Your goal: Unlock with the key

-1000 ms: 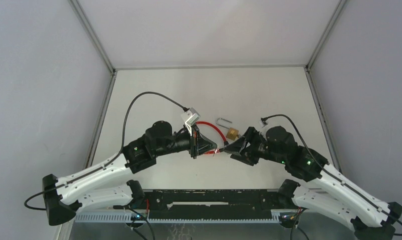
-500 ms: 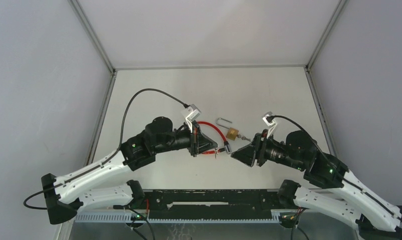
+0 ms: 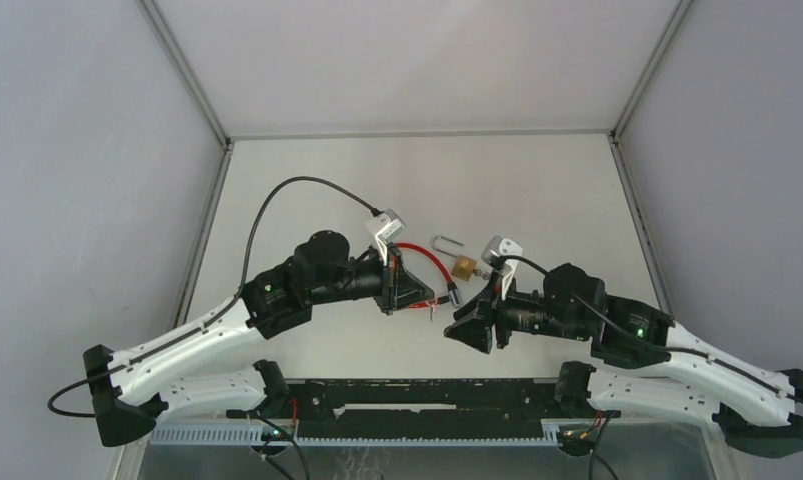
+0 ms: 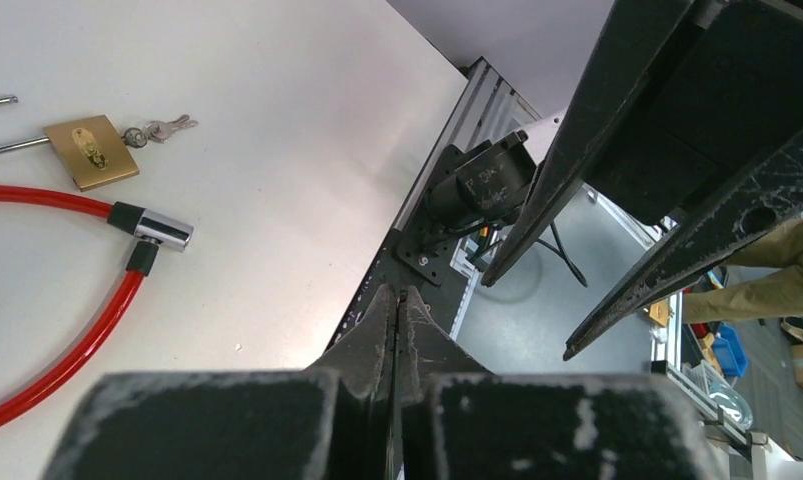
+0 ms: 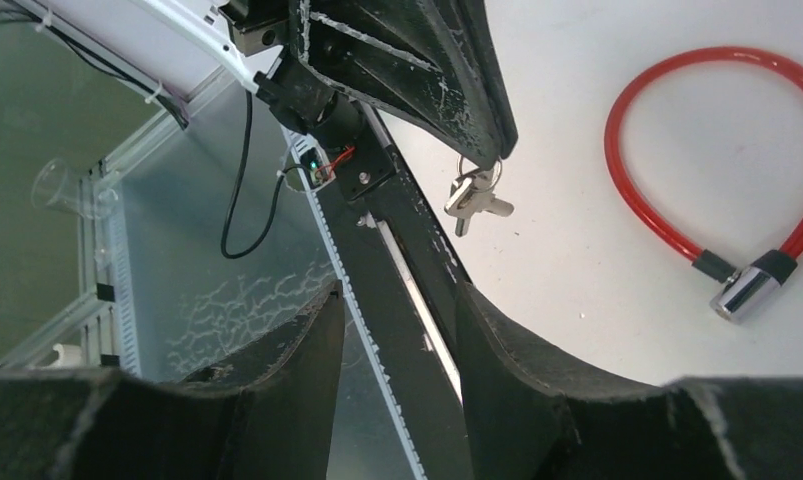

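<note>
My left gripper [image 3: 433, 297] is shut on a key ring; the silver keys [image 5: 474, 201] hang from its fingertips [image 5: 485, 150] above the table. The left wrist view shows its jaws [image 4: 398, 300] pressed together with the keys hidden. A red cable lock [image 3: 417, 258] lies beside it, its silver lock end [image 4: 163, 228] facing the gripper; it also shows in the right wrist view [image 5: 745, 294]. My right gripper [image 3: 449, 336] is open and empty, just near-right of the left one, over the table.
A brass padlock [image 3: 464, 267] with an open shackle [image 3: 447, 242] lies behind the grippers, small keys [image 4: 162, 128] at its end. The black rail and the arm bases [image 3: 427, 400] run along the near edge.
My right gripper has drawn back from the left gripper's tip toward the near edge, and its wrist has turned. The left gripper has stayed almost still with the keys.
</note>
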